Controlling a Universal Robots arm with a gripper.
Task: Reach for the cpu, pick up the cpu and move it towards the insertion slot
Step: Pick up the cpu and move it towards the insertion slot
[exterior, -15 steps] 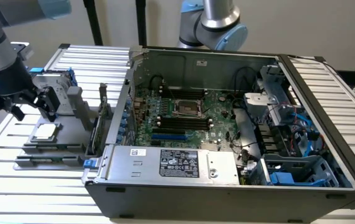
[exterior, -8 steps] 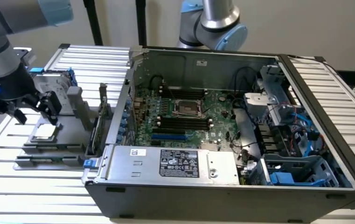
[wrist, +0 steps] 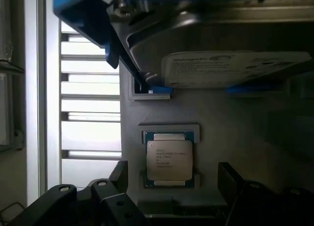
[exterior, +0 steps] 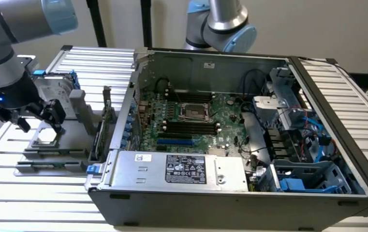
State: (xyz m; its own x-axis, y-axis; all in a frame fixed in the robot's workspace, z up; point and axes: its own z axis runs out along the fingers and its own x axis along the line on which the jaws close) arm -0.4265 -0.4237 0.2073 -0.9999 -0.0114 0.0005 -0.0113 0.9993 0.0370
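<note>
the gripper's (wrist: 172, 173) black fingers (wrist: 117, 177) sit closest to the wrist camera, spread wide and holding nothing; the cpu (wrist: 169, 159) lies flat straight ahead of the tool, centred in the gap between the two fingers, with clear space on each side; it rests in the recess of a grey holder block (wrist: 221, 118); further out past the fingertips stands a hard drive (wrist: 221, 64) in its blue frame.

judged from this, the reach is nearly done and the pick has not begun; a sound grasp calls for the fingers to come level with the chip's thin edges and close evenly, since the chip is low in its recess and there is little edge to catch.

the wrist view gives the centring over the chip, its metal face and its printing; the exterior view gives the rest: the gripper (exterior: 42, 121) low over the cpu (exterior: 46, 136) on the holder block (exterior: 48, 153), though whether the tips touch the block cannot be told; the insertion slot (exterior: 195, 112) lies well apart from the tool, toward the exterior view's right, inside the open computer case (exterior: 235, 195), its silver frame beside the black memory slots (exterior: 190, 128).
</note>
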